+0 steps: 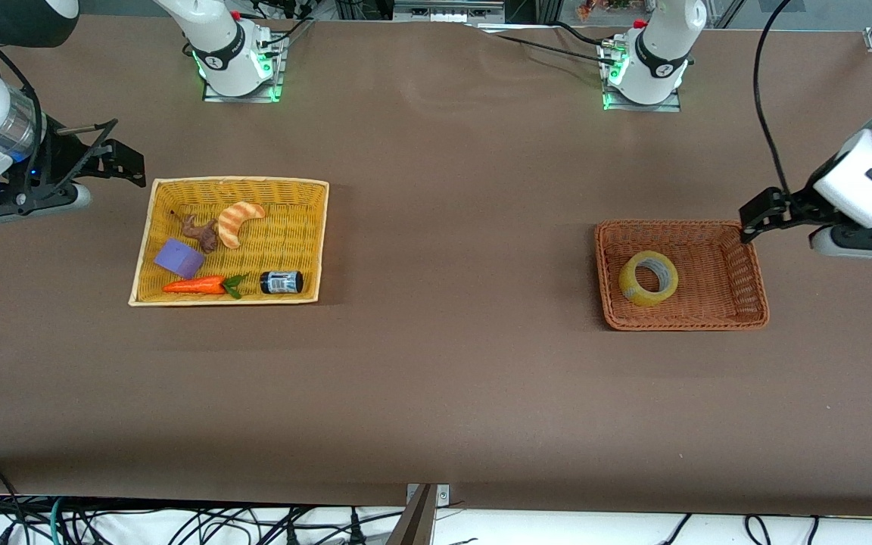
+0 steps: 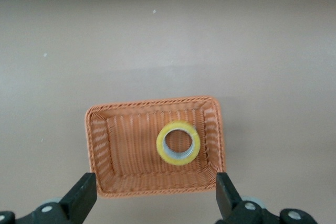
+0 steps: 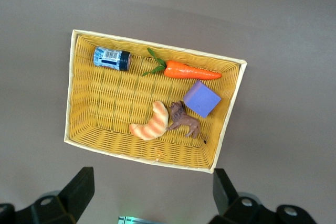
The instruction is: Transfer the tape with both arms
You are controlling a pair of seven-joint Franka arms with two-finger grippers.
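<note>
My left gripper (image 1: 755, 218) hangs at the right edge of the front view, over the table at the upper right corner of the brown wicker basket (image 1: 748, 265), its fingers spread wide and empty. The left arm enters from the right border; its upper links are cut off by the frame. In the left wrist view the two black fingertips (image 2: 80, 196) stand at the bottom of the picture, straddling the basket (image 2: 100, 145) without touching it, and their bases run out of frame.

The tape (image 1: 649, 278) lies inside this basket, flat on the bottom; the left wrist view shows the tape (image 2: 178, 143) as a yellow ring with a grey core.

My right gripper (image 1: 114, 155) hangs at the upper left of the front view, over bare table beside the yellow wicker basket (image 1: 307, 227), fingers likewise spread and empty. Most of that arm is cut off at the left border.

The yellow basket (image 3: 84, 103) holds a croissant (image 3: 151, 123), a toy lion (image 3: 185, 120), a purple block (image 3: 202, 98), a carrot (image 3: 189, 70) and a small dark jar (image 3: 111, 58), whose label is too small to read.
</note>
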